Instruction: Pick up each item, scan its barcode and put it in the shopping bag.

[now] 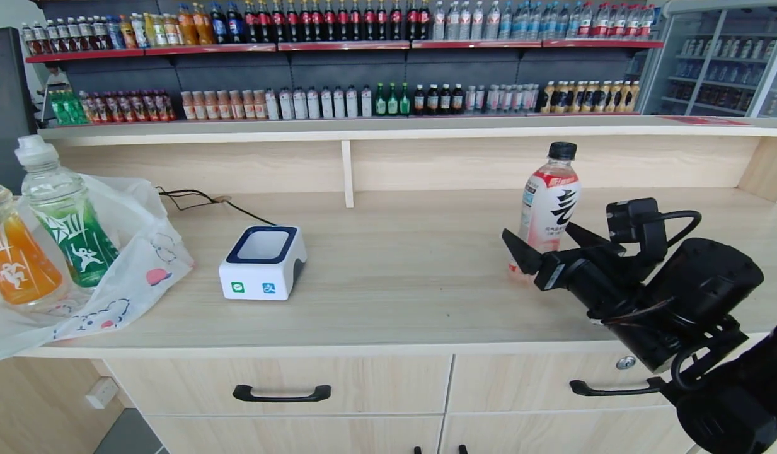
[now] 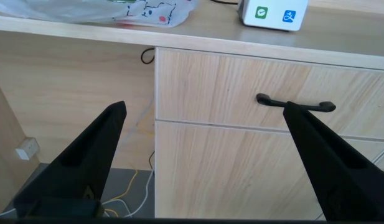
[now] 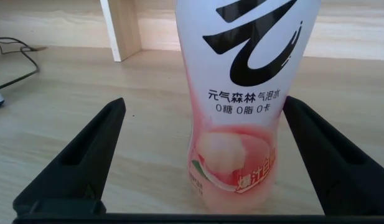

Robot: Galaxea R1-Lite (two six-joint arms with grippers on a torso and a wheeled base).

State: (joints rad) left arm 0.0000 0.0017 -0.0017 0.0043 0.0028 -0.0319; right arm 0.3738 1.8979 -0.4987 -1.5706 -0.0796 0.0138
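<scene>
A pink-and-white bottle (image 1: pixel 550 202) with a black cap stands upright on the wooden counter at the right. My right gripper (image 1: pixel 555 246) is open just in front of it, one finger on each side of the bottle's base (image 3: pixel 235 155), not touching it. A white scanner (image 1: pixel 263 261) with a dark-rimmed window sits mid-counter, its front face (image 2: pixel 274 14) also in the left wrist view. At the left a white plastic shopping bag (image 1: pixel 142 252) holds a green bottle (image 1: pixel 67 211) and an orange bottle (image 1: pixel 13 252). My left gripper (image 2: pixel 204 162) is open below the counter, facing the drawers.
A raised wooden ledge (image 1: pixel 388 129) with a thin divider (image 1: pixel 347 173) bounds the counter's back. A black cable (image 1: pixel 193 198) runs to the scanner. Drawer handles (image 1: pixel 281 394) (image 2: pixel 295 104) lie below the counter edge. Shelves of drinks (image 1: pixel 338 63) fill the back wall.
</scene>
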